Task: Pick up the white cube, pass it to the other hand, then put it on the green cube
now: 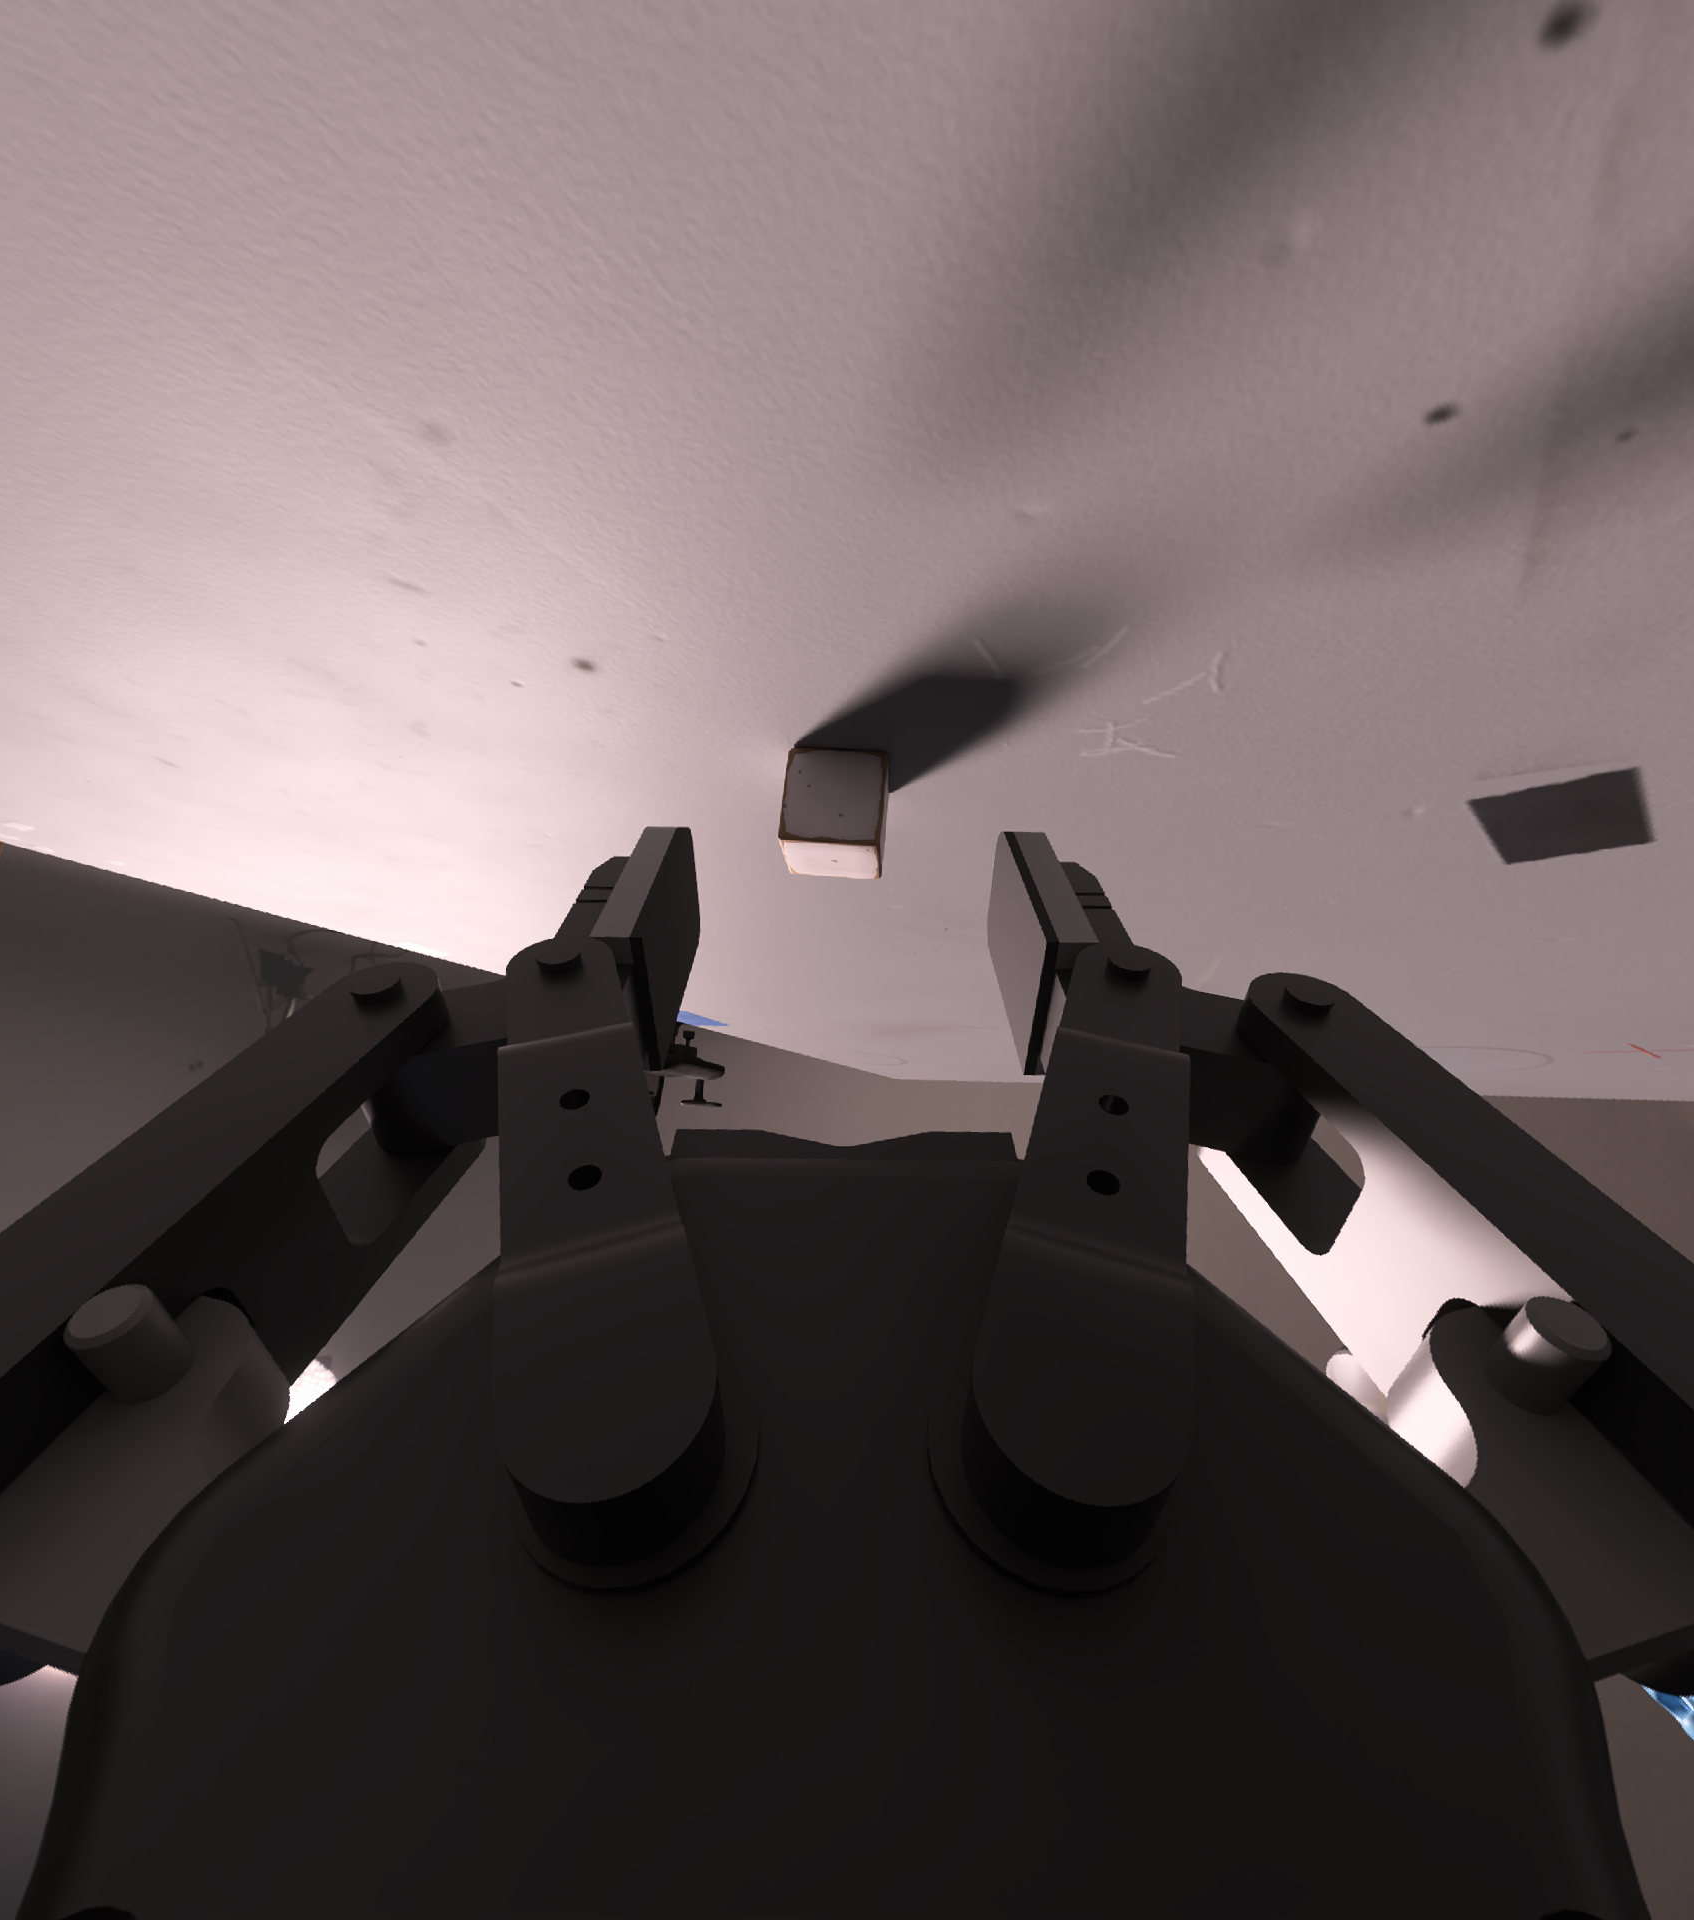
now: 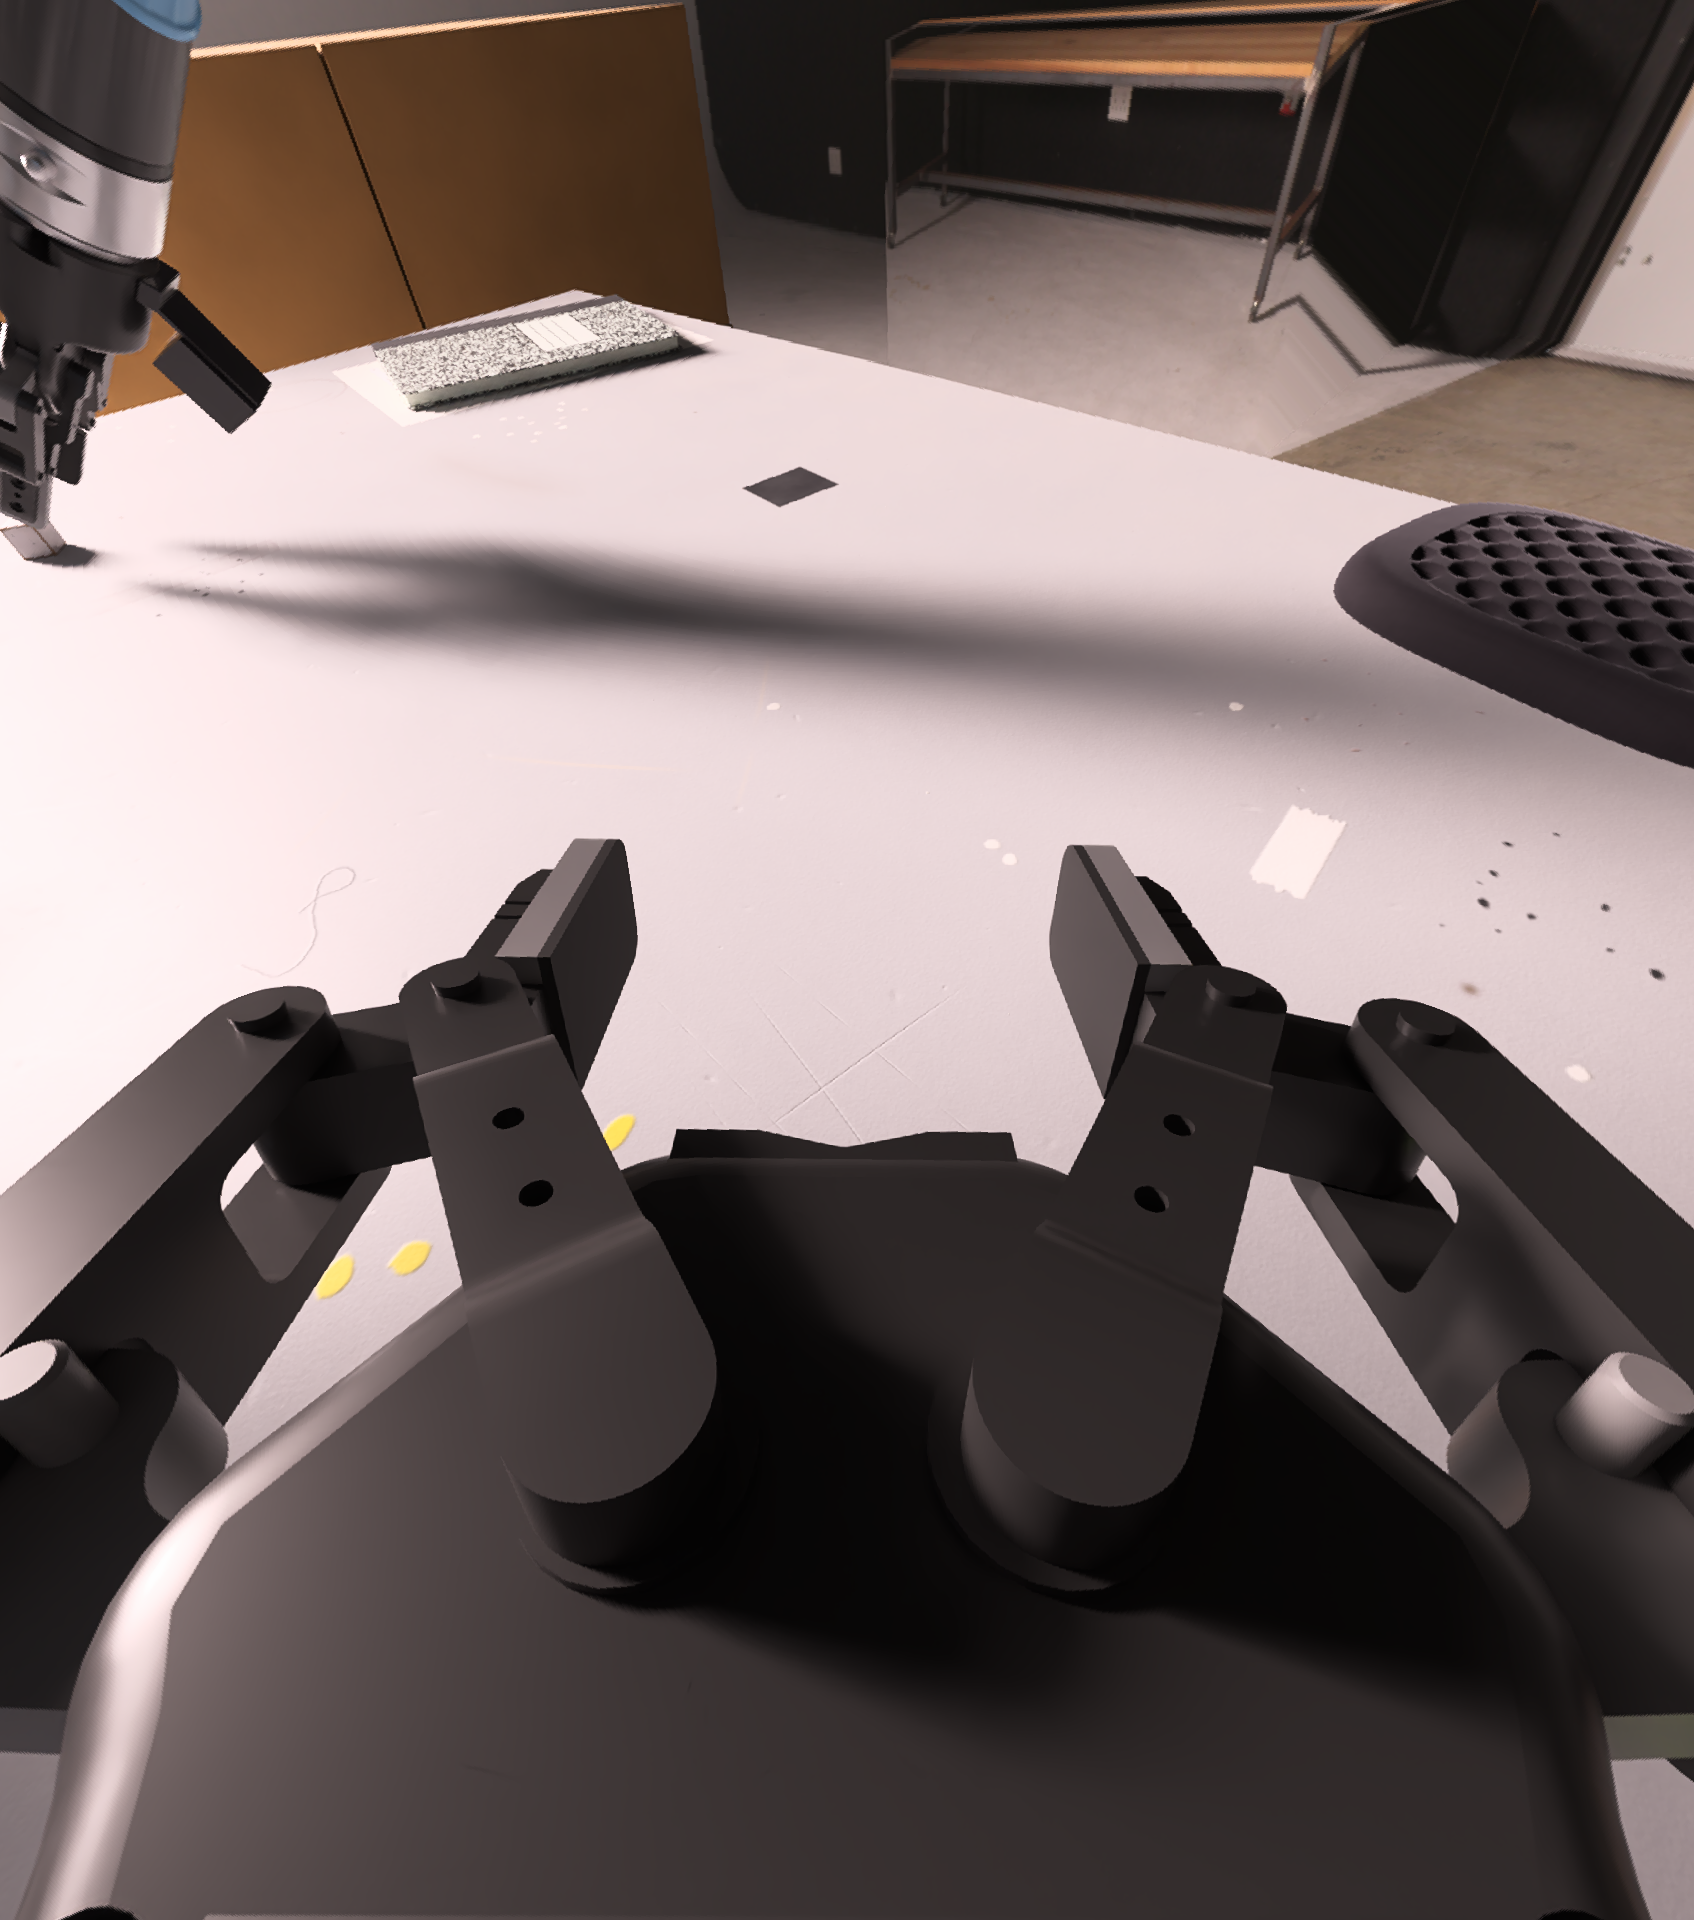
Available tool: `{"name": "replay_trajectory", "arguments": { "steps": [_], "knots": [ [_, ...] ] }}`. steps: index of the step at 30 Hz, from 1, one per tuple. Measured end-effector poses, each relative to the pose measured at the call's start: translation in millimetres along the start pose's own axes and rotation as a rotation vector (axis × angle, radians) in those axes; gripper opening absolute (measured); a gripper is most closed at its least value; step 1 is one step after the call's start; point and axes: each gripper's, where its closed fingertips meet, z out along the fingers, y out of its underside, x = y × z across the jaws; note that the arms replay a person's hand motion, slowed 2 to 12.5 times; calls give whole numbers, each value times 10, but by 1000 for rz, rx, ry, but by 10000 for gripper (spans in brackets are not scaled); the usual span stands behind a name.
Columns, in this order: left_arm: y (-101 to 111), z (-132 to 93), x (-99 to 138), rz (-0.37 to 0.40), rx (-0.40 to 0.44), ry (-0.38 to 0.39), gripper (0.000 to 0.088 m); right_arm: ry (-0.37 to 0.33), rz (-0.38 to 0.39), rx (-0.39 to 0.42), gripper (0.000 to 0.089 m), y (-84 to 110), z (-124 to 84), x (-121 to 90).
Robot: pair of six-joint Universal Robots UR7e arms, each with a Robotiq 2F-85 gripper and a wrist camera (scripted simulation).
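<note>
The white cube [image 1: 832,826] rests on the white table, just beyond and between the tips of my left gripper [image 1: 841,868], which is open and empty. In the right wrist view the same cube [image 2: 35,542] lies at the far left, with the left gripper [image 2: 27,509] hanging right above it. My right gripper [image 2: 843,894] is open and empty, low over bare table near the front. No green cube shows in either view.
A dark square patch [image 1: 1560,814] lies on the table, also in the right wrist view [image 2: 789,485]. A speckled grey pad [image 2: 526,356] sits at the back, a black perforated oval object [image 2: 1601,634] at the right. Brown panels [image 2: 323,197] stand behind the table [image 2: 822,665].
</note>
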Motion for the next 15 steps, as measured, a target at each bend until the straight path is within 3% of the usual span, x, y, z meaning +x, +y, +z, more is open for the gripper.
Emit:
{"name": "replay_trajectory", "arguments": {
  "steps": [15],
  "knots": [
    [28, 48, -14, -3, -48, 17, 506, -2, -1, -3, 709, 5, 3, 0]
  ]
}}
